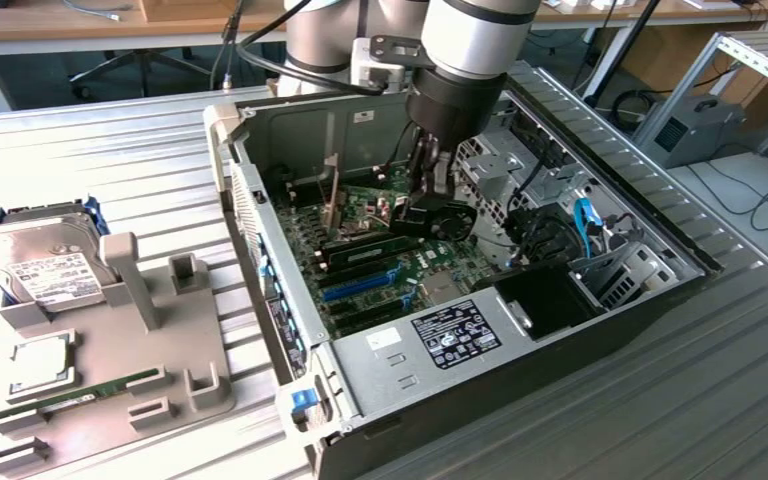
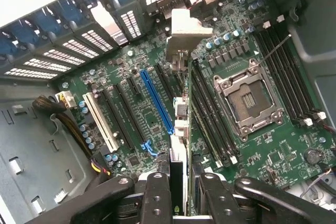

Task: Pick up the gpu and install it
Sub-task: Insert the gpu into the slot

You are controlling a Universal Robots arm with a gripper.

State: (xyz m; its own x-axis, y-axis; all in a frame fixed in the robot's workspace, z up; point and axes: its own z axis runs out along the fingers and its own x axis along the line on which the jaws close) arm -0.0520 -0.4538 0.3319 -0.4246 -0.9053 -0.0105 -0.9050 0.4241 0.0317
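My gripper (image 1: 427, 195) reaches down into the open computer case (image 1: 357, 350) and is shut on the gpu (image 1: 442, 220), whose black round fan shows just under the fingers. In the wrist view the gpu (image 2: 180, 124) runs edge-on away from my gripper (image 2: 181, 184), ending in its silver bracket (image 2: 185, 29) near the rear slot openings. The card stands upright over the green motherboard (image 2: 131, 129), turned at an angle to the slots, not yet lined up with any. Whether its edge touches a slot I cannot tell.
The cpu socket (image 2: 247, 100) and black memory slots (image 2: 286, 72) lie beside the card. Case walls and the drive cage (image 1: 558, 300) hem the arm in. Outside the case, a grey fixture (image 1: 117, 400) holds a hard drive (image 1: 44, 265) and a RAM stick (image 1: 84, 392).
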